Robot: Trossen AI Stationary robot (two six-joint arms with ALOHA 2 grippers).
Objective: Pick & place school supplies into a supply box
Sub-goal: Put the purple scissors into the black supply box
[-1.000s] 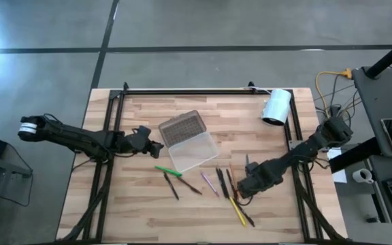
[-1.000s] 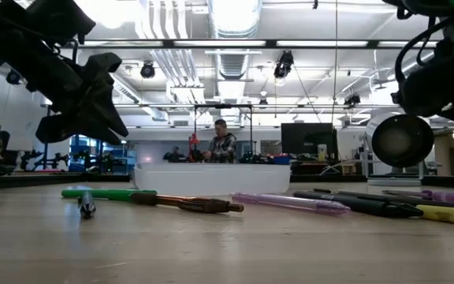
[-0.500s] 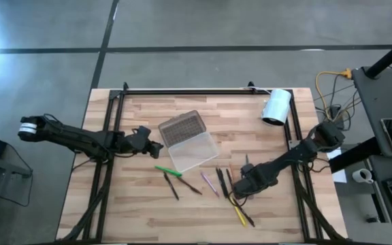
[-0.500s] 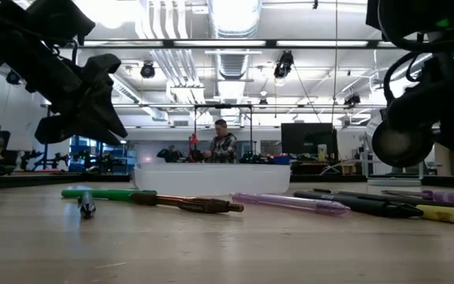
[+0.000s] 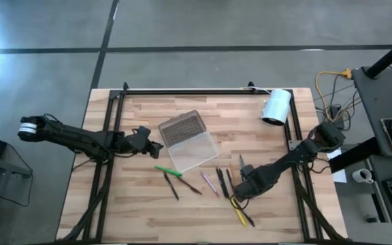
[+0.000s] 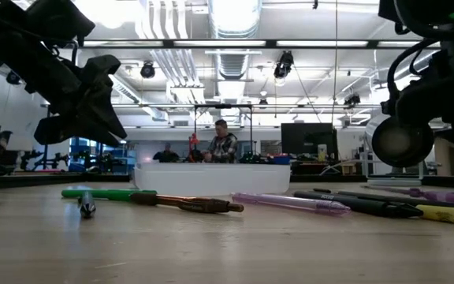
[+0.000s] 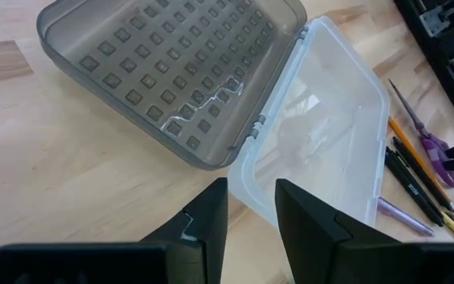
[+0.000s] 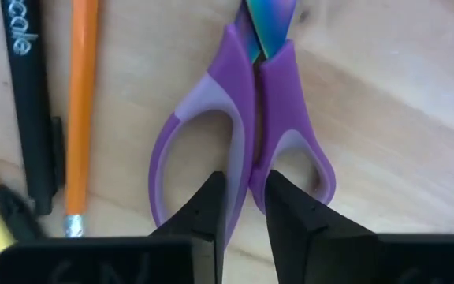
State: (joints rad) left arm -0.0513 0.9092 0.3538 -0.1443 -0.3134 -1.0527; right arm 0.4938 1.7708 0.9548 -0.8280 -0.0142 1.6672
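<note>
The supply box [image 5: 186, 139] lies open at mid-table, with its grey textured half [image 7: 172, 71] on the far side and its clear half [image 7: 321, 142] nearer. My left gripper [image 7: 251, 189] hovers open just left of it. A green pen [image 5: 169, 171], dark pens [image 5: 221, 182], a purple pen [image 5: 208, 182] and a yellow pen [image 5: 237, 212] lie flat on the wood near the front. My right gripper [image 5: 242, 187] points down over them, shut on the purple-handled scissors [image 8: 243, 134], which lie flat beside an orange pencil [image 8: 81, 102]. My right gripper pinches the scissors' two inner handle bars [image 8: 251, 158], where the loops meet. One finger [image 8: 211, 205] stands in each loop. The fingers come from above, pointing down. The scissors lie flat on the table, blades closed.
A white roll [image 5: 276, 107] lies at the far right corner of the table. A black frame rail [image 5: 196, 90] runs along the far edge. Bare wood shows in front of the pens and left of the box. People stand in the room far behind the table.
My right gripper has sunk toward the scissors among the pens and shifted a little toward the table's left edge. The pens, the box and my left arm have kept still.
</note>
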